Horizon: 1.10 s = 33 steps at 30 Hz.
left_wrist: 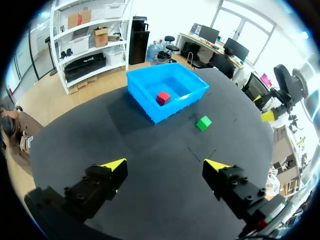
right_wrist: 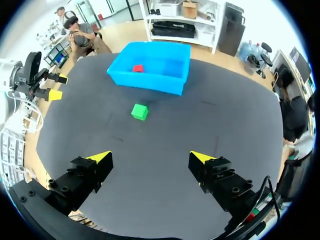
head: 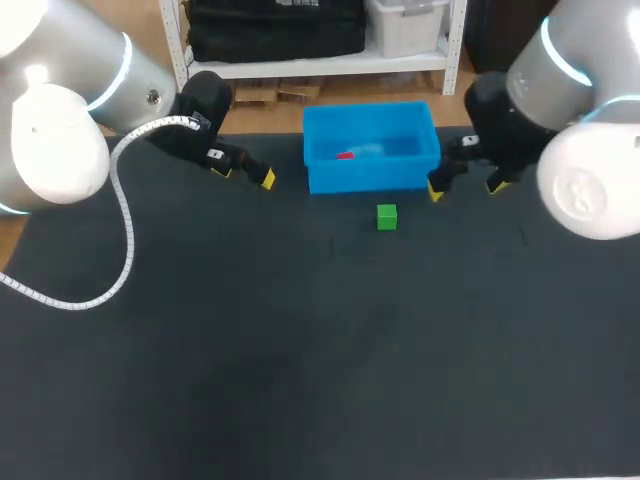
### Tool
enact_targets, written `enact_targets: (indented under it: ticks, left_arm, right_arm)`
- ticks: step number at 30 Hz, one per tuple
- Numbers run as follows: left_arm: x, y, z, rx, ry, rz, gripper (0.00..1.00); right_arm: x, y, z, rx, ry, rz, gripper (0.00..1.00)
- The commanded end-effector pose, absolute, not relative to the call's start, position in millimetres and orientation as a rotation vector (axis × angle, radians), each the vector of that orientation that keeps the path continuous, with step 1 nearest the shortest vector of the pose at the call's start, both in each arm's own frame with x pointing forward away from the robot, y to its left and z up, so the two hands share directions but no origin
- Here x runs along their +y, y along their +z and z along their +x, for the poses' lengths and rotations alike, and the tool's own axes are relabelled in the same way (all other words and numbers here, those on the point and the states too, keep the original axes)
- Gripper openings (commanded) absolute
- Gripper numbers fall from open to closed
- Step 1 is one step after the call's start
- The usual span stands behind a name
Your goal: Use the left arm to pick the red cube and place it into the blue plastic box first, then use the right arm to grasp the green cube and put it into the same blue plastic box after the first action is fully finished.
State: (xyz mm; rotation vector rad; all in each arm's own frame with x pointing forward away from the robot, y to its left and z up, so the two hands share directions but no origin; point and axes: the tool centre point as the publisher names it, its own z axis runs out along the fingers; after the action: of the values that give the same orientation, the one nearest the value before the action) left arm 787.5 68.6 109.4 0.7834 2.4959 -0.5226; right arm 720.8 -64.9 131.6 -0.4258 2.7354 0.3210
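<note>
The blue plastic box [head: 370, 178] lies with its long axis running 9-to-3 near the table's [head: 300, 350] 12 o'clock edge. The red cube [head: 345, 155] rests inside, toward 9. The green cube [head: 387, 217] sits squarely on the table at the box's 6 o'clock. At its 9 hovers the left gripper [head: 243, 174], at its 3 the right gripper [head: 465, 188], both spread wide and empty.

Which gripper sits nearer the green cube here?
Right. The right gripper is open close beside the green cube; the left gripper, also open, is farther, past the other end of the blue plastic box.
</note>
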Motion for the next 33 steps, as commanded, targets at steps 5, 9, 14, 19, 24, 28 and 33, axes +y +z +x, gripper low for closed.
enact_targets:
  ticks: [5,9,14,19,24,28,33]
  left_arm:
    - [70,109,788,2.491,-0.529,0.787,1.00]
    - [70,109,788,2.491,-0.529,0.787,1.00]
    - [70,109,788,2.491,-0.529,0.787,1.00]
    - [70,109,788,2.491,-0.529,0.787,1.00]
    - [70,109,788,2.491,-0.529,0.787,1.00]
    - [70,109,788,2.491,-0.529,0.787,1.00]
    - [70,109,788,2.491,-0.529,0.787,1.00]
  right_arm:
    - [-42,124,735,2.791,0.271,-0.425,1.00]
    - [-32,121,740,2.816,0.246,-0.430,1.00]
    - [-22,117,747,2.851,0.227,-0.412,1.00]
    - [-15,112,753,2.882,0.212,-0.389,1.00]
    - [-7,105,758,2.913,0.204,-0.369,1.00]
    - [0,98,764,2.932,0.210,-0.349,1.00]
    - [9,92,771,2.942,0.214,-0.335,1.00]
